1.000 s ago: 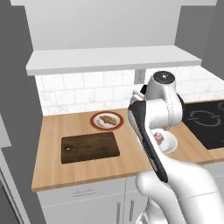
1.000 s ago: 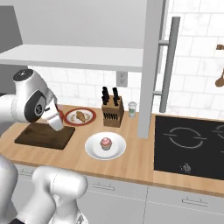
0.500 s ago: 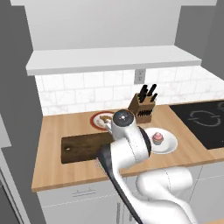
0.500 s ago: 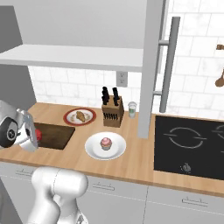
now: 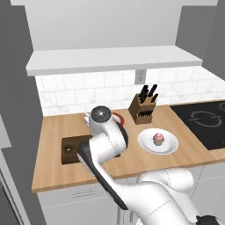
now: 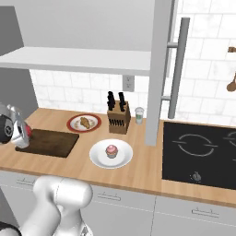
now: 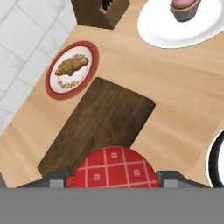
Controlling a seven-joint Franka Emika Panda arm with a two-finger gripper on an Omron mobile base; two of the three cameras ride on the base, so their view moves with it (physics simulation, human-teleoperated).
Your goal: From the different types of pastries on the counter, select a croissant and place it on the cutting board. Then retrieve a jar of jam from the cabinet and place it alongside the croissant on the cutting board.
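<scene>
Nearby, knife block (image 6: 118,118), cupcake (image 6: 111,150) on white plate (image 6: 97,157)

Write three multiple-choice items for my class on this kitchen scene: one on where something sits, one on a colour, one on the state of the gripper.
1. Where is the croissant?
A. on the cutting board
B. on the red-rimmed plate
C. on the white plate

2. What colour is the cupcake's frosting?
A. pink
B. green
C. blue

3. What is the gripper doing?
A. standing open with nothing in it
B. gripping the cupcake
C. closed on the red-lidded jar

Answers:
1 B: the hand view shows the croissant lying on the red-rimmed plate, beside the cutting board, which has nothing lying on it.
2 A: the right base view shows pink frosting on the cupcake on the white plate.
3 C: in the hand view the red-lidded jar sits between the two fingertips, above the board.
</scene>
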